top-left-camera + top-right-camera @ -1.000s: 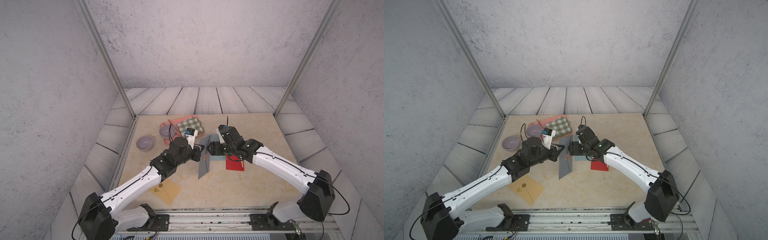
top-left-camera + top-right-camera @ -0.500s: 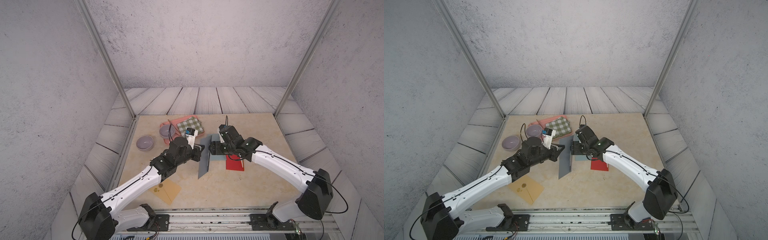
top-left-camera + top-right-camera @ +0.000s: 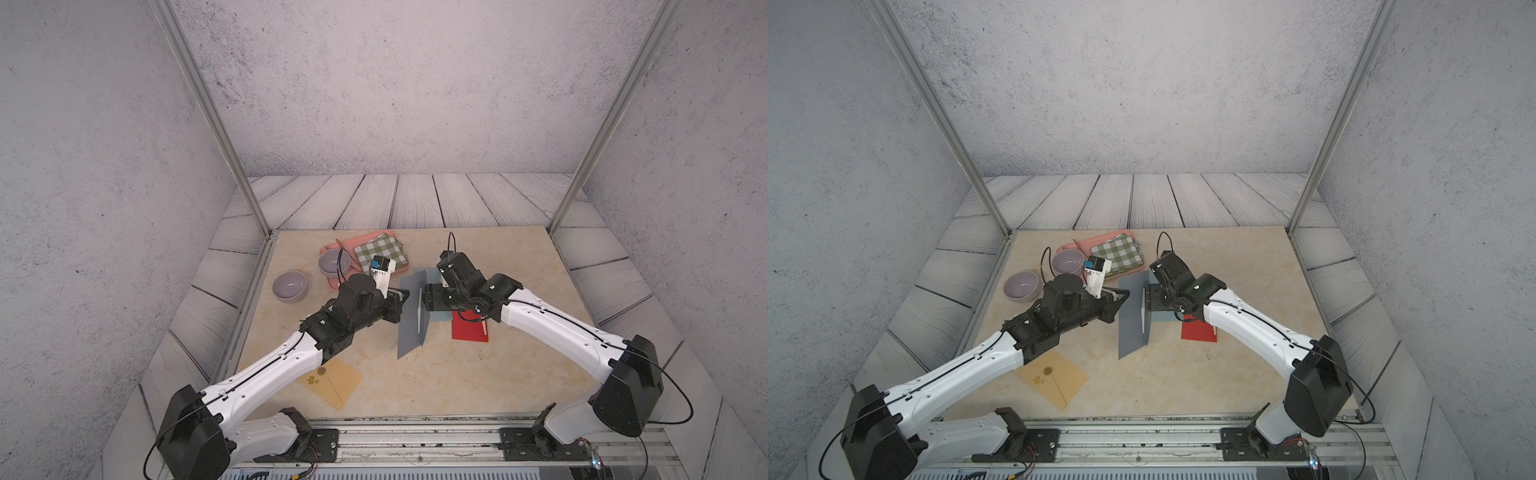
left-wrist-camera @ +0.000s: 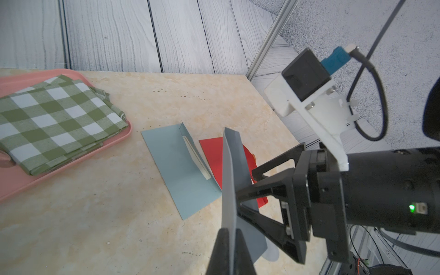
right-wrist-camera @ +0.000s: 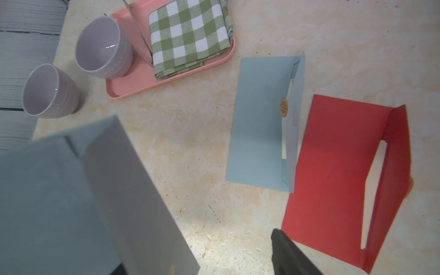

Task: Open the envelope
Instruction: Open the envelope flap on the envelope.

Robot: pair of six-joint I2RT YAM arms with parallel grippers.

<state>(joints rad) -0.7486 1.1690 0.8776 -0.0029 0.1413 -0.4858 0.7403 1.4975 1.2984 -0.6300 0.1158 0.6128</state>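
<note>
The left gripper point(image 4: 229, 235) is clamped on the grey envelope point(image 3: 407, 332), held on edge at mid-frame in both top views. The right gripper point(image 3: 422, 297) stands spread beside its flap point(image 3: 424, 328); contact is unclear. The flap seems partly lifted, so full opening remains. Below lies a beige stone-look table point(image 3: 457, 382); grey textured walls point(image 3: 395, 83) enclose it.

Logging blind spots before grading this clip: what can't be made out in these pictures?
- Whether the right gripper touches the grey envelope: too small in both top views, blurred up close in the right wrist view.
- Hold of the left gripper: cut off by the left wrist view's edge.
- The red envelope: partly under the right arm in both top views.
- The tan envelope: corner under the left arm.
</note>
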